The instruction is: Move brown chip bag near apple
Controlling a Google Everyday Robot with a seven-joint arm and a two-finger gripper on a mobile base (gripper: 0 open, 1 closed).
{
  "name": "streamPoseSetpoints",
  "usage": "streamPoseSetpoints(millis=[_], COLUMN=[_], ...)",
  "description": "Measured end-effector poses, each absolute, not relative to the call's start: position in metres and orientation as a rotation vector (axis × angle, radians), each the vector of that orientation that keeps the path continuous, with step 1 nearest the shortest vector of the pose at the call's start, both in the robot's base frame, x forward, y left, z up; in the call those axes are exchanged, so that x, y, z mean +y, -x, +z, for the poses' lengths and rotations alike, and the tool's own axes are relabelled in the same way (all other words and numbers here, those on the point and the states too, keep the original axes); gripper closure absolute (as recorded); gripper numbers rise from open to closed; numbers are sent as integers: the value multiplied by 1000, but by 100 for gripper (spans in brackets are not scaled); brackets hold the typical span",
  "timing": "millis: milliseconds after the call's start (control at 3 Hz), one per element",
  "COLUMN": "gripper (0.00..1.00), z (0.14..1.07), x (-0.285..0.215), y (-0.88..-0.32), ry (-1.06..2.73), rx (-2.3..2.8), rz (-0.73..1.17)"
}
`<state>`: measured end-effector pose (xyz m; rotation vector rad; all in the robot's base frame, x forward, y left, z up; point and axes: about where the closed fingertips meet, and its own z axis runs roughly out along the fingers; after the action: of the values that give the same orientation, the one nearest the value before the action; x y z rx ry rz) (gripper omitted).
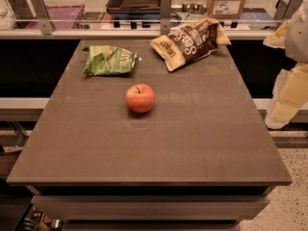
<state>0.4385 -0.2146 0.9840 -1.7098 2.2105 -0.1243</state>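
The brown chip bag [190, 41] lies at the far right of the table, dark brown with cream ends and white script. The apple [140, 97] stands upright near the table's middle, left of and nearer than the bag. My gripper [284, 105] hangs at the right edge of the view, beyond the table's right side, well apart from both the bag and the apple. It holds nothing that I can see.
A smaller green chip bag [109, 60] lies at the far left of the grey table [154, 148]. Behind the table runs a rail with posts, with bins and a cardboard box [227, 1] on a counter. Speckled floor lies at the lower right.
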Motion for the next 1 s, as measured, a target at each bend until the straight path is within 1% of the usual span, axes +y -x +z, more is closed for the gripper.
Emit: streamPoseSetpoints(millis=[333, 1000], gripper=[0, 0], z=[985, 984], x=[-214, -201], y=[-439, -494], ry=[1710, 1784], rx=[2207, 2036], rz=[-130, -239])
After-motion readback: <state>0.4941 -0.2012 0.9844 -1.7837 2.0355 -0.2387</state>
